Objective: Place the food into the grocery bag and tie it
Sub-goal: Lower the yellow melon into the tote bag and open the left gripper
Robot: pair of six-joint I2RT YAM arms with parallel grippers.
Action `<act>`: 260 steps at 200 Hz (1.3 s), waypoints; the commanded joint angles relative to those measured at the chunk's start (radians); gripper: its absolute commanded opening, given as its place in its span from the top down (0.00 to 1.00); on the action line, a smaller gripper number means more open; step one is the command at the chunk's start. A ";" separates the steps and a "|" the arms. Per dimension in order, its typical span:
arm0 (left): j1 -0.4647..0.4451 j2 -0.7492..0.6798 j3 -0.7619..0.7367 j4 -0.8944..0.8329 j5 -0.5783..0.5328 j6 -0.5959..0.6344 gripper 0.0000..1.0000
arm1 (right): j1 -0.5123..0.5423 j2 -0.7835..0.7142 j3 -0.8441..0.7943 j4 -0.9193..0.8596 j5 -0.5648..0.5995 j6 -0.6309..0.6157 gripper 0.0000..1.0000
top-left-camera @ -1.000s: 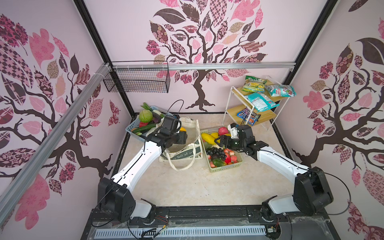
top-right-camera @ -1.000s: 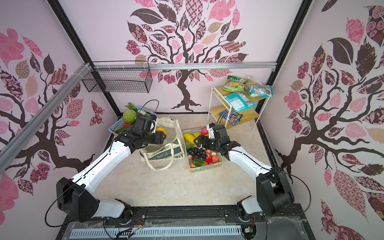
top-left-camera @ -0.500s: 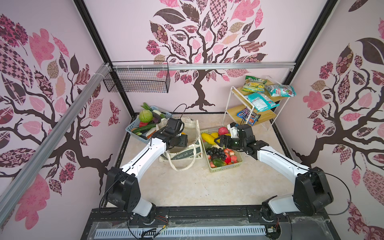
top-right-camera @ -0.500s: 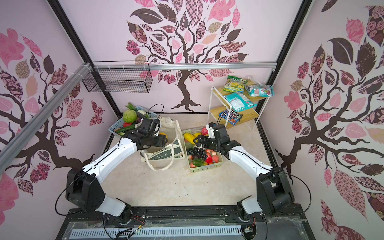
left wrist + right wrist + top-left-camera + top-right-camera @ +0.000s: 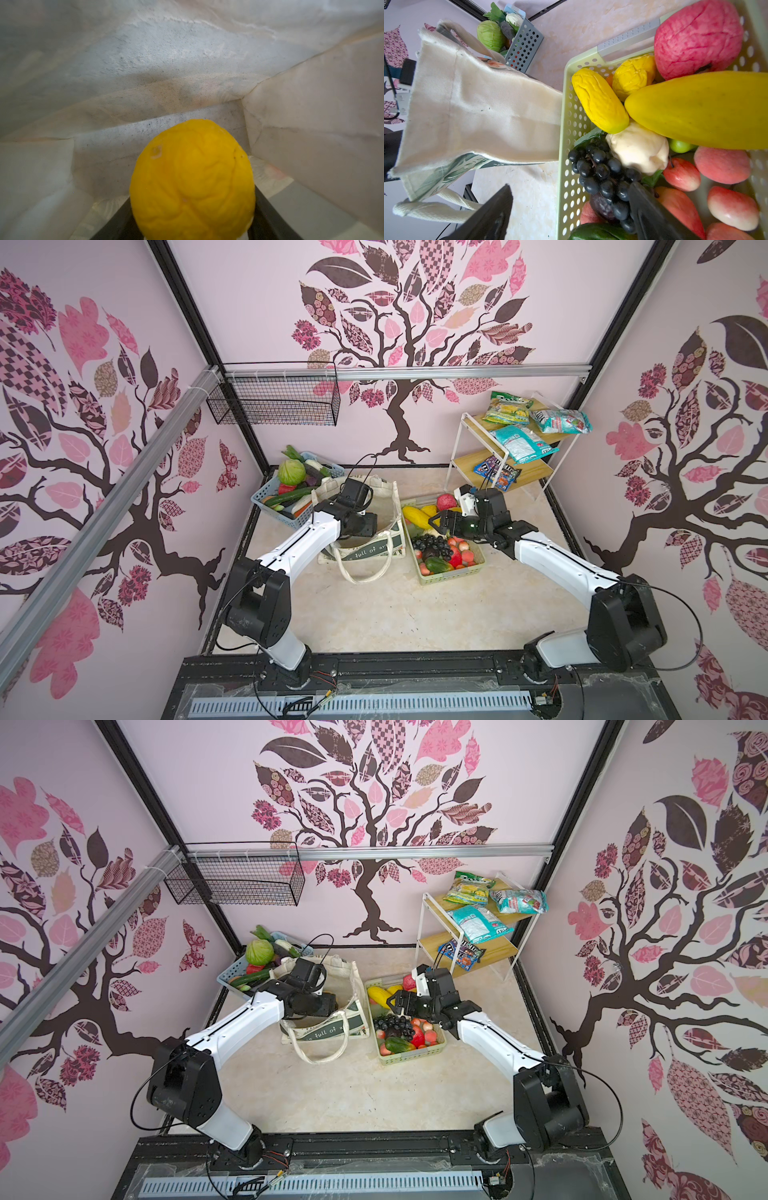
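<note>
Light: bright, even, soft shadows in both top views.
Edges: strong wide-angle bending.
Shade: dim, greyish inside grocery bag (image 5: 207, 52).
Focus: yellow fruit (image 5: 192, 180) close, slightly soft.

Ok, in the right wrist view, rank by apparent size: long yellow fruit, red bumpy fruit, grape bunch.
1. long yellow fruit, cut off at the edge.
2. red bumpy fruit and grape bunch: too alike to rank.

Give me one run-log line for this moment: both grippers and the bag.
left gripper: shut on yellow fruit, inside grocery bag | right gripper: open, empty, over grape bunch in green basket | handles: untied
</note>
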 commanded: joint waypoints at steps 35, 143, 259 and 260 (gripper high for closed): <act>0.001 0.059 0.015 0.016 0.046 -0.023 0.36 | -0.004 -0.030 0.013 -0.018 -0.009 -0.016 0.10; 0.007 0.191 0.040 0.048 0.156 -0.050 0.36 | -0.003 -0.039 -0.014 -0.002 -0.013 -0.006 0.10; 0.010 0.271 0.000 0.107 0.205 -0.084 0.34 | -0.003 -0.032 -0.024 0.015 -0.016 0.003 0.10; 0.010 0.271 0.000 0.107 0.205 -0.084 0.33 | -0.003 -0.032 -0.024 0.015 -0.017 0.003 0.10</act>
